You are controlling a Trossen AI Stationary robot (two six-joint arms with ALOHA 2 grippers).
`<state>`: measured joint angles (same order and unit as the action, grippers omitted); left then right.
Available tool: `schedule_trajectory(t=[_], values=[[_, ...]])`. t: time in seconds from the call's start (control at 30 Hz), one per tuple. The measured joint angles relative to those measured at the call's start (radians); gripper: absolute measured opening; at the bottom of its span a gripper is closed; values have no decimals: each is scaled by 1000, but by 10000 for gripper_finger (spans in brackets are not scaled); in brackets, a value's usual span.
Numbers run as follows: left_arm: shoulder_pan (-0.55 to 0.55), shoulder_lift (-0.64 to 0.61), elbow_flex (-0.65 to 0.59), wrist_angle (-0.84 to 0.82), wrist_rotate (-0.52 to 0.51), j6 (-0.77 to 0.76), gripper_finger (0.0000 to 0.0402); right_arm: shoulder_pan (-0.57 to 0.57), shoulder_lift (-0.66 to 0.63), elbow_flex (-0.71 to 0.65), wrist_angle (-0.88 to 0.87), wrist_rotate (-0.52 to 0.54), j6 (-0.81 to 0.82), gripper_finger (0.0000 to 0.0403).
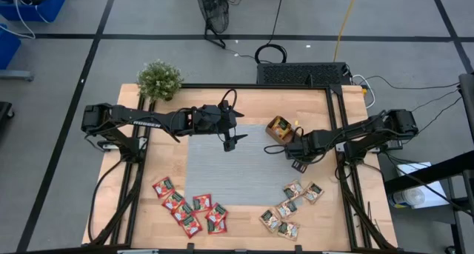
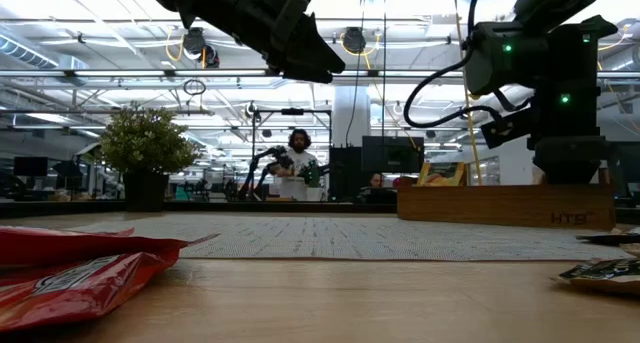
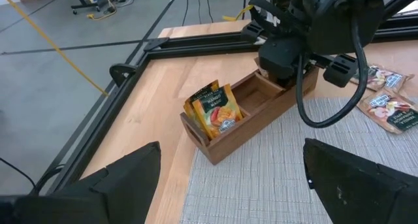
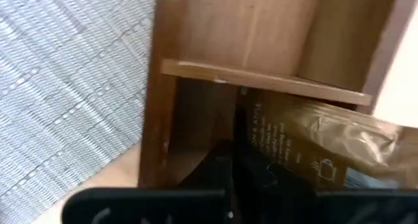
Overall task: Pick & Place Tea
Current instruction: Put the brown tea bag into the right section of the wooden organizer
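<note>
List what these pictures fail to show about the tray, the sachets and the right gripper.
- Right gripper: its fingertips are sunk in the wooden tray; in the left wrist view the arm's body hides them.
- Right wrist view: the brown-gold sachet is blurred and cut by the edge, print only partly readable.
- High view: sachet labels too small.
- Low view: the tray wall hides its contents.

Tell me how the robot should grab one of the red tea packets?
A red tea packet lies flat on the wooden table, so come straight down from above and pinch across a free outer edge. Choose one at the cluster's rim; others overlap.
</note>
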<state>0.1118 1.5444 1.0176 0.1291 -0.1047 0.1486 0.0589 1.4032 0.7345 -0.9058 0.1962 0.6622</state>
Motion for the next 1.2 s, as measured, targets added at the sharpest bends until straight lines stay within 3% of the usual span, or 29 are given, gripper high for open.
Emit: schedule_trajectory(t=[0.2,0.53,0.67,0.8,0.93,1.13,1.2], values=[[0,0,0,0,0,0,365,2,0,30,-100,118,25,0],[0,0,0,2,0,0,365,2,-4,100,-123,112,-21,0],[0,0,0,3,0,0,365,40,-17,182,-171,58,-34,0],[0,0,0,4,0,0,365,187,-68,241,-91,-27,-47,0],[0,0,0,5,0,0,365,351,-148,215,210,-38,-49,0],[0,0,0,5,0,0,365,486,-188,24,1067,-45,-243,5],[0,0,0,5,0,0,365,488,-184,-20,1246,-41,-308,13]])
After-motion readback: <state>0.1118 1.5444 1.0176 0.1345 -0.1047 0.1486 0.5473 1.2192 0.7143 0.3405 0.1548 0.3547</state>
